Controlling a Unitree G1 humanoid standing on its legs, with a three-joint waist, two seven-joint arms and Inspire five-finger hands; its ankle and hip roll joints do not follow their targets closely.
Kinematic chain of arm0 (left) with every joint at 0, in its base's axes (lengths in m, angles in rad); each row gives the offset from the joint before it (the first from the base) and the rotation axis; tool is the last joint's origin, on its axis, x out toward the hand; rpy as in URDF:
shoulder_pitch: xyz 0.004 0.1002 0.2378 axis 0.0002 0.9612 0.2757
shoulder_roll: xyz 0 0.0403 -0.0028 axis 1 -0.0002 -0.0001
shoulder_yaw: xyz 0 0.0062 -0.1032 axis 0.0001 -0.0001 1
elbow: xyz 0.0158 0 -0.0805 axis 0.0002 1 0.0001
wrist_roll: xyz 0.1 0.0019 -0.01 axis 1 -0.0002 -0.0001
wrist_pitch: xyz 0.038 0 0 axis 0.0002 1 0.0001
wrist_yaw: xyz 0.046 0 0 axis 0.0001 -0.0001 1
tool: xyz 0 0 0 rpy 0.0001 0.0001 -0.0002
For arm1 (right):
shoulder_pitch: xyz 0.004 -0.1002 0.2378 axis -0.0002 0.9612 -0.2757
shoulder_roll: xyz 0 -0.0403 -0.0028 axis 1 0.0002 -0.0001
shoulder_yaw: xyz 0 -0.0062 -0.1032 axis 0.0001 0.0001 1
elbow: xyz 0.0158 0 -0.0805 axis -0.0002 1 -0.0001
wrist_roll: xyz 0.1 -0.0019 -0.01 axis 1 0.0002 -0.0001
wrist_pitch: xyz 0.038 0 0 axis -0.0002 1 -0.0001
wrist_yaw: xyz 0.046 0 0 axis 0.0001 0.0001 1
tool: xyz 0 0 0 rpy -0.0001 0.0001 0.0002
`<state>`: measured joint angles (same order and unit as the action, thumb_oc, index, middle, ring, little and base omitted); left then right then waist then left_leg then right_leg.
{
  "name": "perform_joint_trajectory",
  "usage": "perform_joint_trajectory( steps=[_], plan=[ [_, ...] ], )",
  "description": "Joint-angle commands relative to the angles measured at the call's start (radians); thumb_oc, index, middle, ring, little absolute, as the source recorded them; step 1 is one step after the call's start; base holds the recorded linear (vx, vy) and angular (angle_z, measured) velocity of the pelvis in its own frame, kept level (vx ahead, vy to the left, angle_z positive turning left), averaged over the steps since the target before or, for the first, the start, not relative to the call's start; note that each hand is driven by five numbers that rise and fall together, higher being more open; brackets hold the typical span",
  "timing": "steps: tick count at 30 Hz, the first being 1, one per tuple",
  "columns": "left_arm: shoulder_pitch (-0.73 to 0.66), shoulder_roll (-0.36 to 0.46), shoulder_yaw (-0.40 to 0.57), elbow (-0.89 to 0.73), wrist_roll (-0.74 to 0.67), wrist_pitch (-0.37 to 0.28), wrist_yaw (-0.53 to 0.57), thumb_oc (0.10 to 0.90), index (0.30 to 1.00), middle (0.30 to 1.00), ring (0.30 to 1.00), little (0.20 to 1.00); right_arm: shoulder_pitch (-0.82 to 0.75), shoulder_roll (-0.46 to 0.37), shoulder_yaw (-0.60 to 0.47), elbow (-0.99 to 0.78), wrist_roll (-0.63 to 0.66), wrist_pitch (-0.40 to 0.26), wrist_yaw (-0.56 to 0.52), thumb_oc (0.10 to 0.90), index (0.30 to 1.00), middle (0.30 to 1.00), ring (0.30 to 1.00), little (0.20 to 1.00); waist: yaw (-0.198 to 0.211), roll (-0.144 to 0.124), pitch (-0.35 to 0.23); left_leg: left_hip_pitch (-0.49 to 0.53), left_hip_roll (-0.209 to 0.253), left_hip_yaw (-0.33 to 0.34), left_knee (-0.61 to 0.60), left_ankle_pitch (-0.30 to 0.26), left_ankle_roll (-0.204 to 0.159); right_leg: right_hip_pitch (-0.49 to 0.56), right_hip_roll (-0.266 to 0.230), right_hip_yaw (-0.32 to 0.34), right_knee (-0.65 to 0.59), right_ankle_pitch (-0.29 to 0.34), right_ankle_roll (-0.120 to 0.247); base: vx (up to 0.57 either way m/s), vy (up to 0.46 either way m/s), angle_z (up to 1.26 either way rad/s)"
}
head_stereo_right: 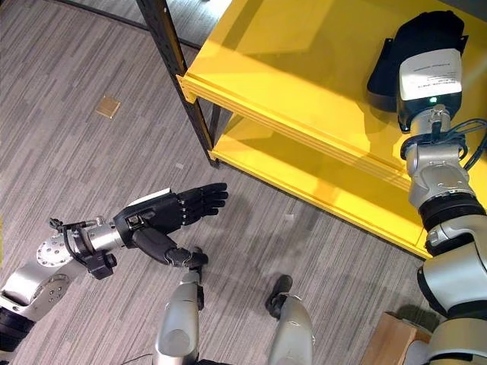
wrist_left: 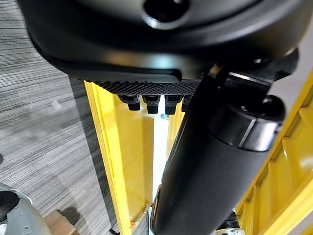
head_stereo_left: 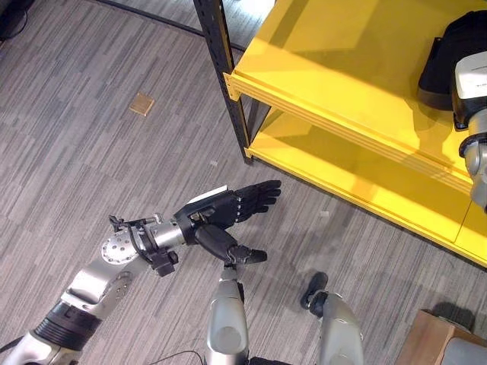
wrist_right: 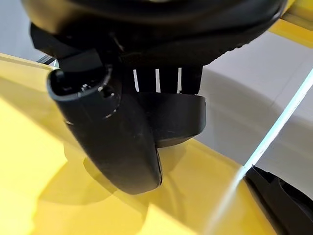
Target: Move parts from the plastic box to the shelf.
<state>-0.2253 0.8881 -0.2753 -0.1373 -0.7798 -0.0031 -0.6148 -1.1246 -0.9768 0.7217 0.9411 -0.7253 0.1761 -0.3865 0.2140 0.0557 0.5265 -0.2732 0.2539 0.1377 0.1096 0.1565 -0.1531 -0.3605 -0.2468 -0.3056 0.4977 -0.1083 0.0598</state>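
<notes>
Grey striped floor (head_stereo_left: 68, 152) beside yellow shelf (head_stereo_right: 304, 84) (glossy boards, black post); left robot hand (head_stereo_left: 228, 209) spread, right robot hand (head_stereo_right: 415, 53) unreadable.

You're in a storeroom or workshop sort of space, by the look of it. See the shelf (head_stereo_left: 358, 84): bright yellow metal decks on a black punched-steel post (head_stereo_left: 226, 72), the rack kind used for stock. Under you runs a grey, striped, hard-wearing floor (head_stereo_left: 76, 175), with a small brass-coloured cover plate set in it. A brown box (head_stereo_left: 430, 342) sits at the lower right.
</notes>
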Motion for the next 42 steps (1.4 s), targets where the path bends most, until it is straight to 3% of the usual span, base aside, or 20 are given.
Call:
perform_joint_trajectory(
  steps=[1,12,13,14,15,21,26,35,40,42],
  plan=[
    [-0.071,-0.038,0.001,-0.078,-0.059,-0.094,0.002,0.900,1.000,1.000,1.000,1.000,-0.226,-0.063,0.008,0.015,-0.028,0.037,-0.087,0.400,0.300,0.300,0.300,0.300,-0.012,0.025,-0.024,-0.018,0.021,-0.017,0.012,-0.016,0.020,0.003,0.020,0.025,0.088,-0.077,0.011,-0.02,0.037,0.00],
    [-0.035,-0.022,0.004,-0.081,-0.068,-0.119,-0.017,0.900,1.000,1.000,1.000,1.000,-0.266,-0.100,0.092,0.003,-0.113,-0.007,-0.109,0.400,0.300,0.300,0.300,0.300,-0.005,0.018,-0.031,-0.007,0.014,-0.018,0.011,-0.031,0.012,0.011,0.002,0.025,0.097,-0.094,0.026,0.02,-0.003,0.01],
    [-0.034,-0.020,0.003,-0.083,-0.068,-0.119,-0.015,0.900,1.000,1.000,1.000,1.000,-0.269,-0.102,0.095,0.002,-0.112,-0.007,-0.107,0.425,0.336,0.336,0.336,0.336,-0.005,0.018,-0.032,-0.007,0.014,-0.018,0.010,-0.030,0.012,0.010,0.002,0.025,0.097,-0.094,0.026,0.01,-0.001,0.04],
    [-0.033,-0.020,0.002,-0.084,-0.069,-0.120,-0.014,0.900,1.000,1.000,1.000,1.000,-0.272,-0.101,0.099,0.002,-0.113,-0.008,-0.103,0.631,0.624,0.624,0.624,0.624,-0.004,0.018,-0.032,-0.008,0.015,-0.018,0.012,-0.030,0.011,0.009,0.001,0.025,0.100,-0.095,0.026,0.00,0.000,0.00],
    [-0.032,-0.021,-0.001,-0.084,-0.068,-0.122,-0.013,0.900,1.000,1.000,1.000,1.000,-0.275,-0.101,0.103,0.001,-0.120,-0.011,-0.090,0.900,1.000,1.000,1.000,1.000,-0.004,0.018,-0.031,-0.009,0.015,-0.018,0.013,-0.031,0.011,0.008,0.000,0.025,0.102,-0.096,0.026,0.00,0.000,0.00],
    [-0.029,-0.005,0.006,-0.080,-0.089,-0.132,-0.050,0.900,1.000,1.000,1.000,1.000,-0.276,-0.114,0.157,0.001,-0.139,-0.065,0.034,0.900,1.000,1.000,1.000,1.000,-0.001,0.007,-0.033,-0.008,0.021,-0.016,0.013,-0.027,0.009,0.013,0.003,0.019,0.101,-0.094,0.024,0.00,-0.005,0.00],
    [-0.034,0.013,0.009,-0.086,-0.104,-0.126,-0.052,0.900,1.000,1.000,1.000,1.000,-0.285,-0.120,0.206,0.008,-0.137,-0.071,0.115,0.900,1.000,1.000,1.000,1.000,-0.001,-0.002,-0.032,-0.005,0.026,-0.014,0.016,-0.025,0.008,0.016,0.004,0.018,0.101,-0.091,0.024,0.00,0.000,0.00],
    [-0.043,0.024,0.007,-0.084,-0.111,-0.112,-0.068,0.900,1.000,1.000,1.000,1.000,-0.300,-0.117,0.243,0.046,-0.180,-0.079,0.145,0.900,1.000,1.000,1.000,1.000,0.004,-0.011,-0.032,-0.003,0.033,-0.016,0.017,-0.023,0.006,0.027,0.010,0.014,0.092,-0.087,0.023,0.00,0.000,0.00],
    [-0.042,0.033,0.008,-0.080,-0.118,-0.114,-0.075,0.900,1.000,1.000,1.000,1.000,-0.301,-0.110,0.243,0.060,-0.203,-0.054,0.150,0.900,1.000,1.000,1.000,1.000,0.007,-0.013,-0.034,-0.003,0.034,-0.014,0.017,-0.020,0.004,0.032,0.012,0.011,0.086,-0.083,0.023,0.00,0.000,0.00],
    [-0.042,0.031,0.009,-0.080,-0.116,-0.114,-0.080,0.900,1.000,1.000,1.000,1.000,-0.295,-0.103,0.233,0.075,-0.187,-0.016,0.160,0.900,1.000,1.000,1.000,1.000,0.010,-0.013,-0.036,-0.001,0.034,-0.014,0.014,-0.020,0.004,0.036,0.013,0.010,0.081,-0.082,0.024,0.00,-0.003,0.02]
  ],
)
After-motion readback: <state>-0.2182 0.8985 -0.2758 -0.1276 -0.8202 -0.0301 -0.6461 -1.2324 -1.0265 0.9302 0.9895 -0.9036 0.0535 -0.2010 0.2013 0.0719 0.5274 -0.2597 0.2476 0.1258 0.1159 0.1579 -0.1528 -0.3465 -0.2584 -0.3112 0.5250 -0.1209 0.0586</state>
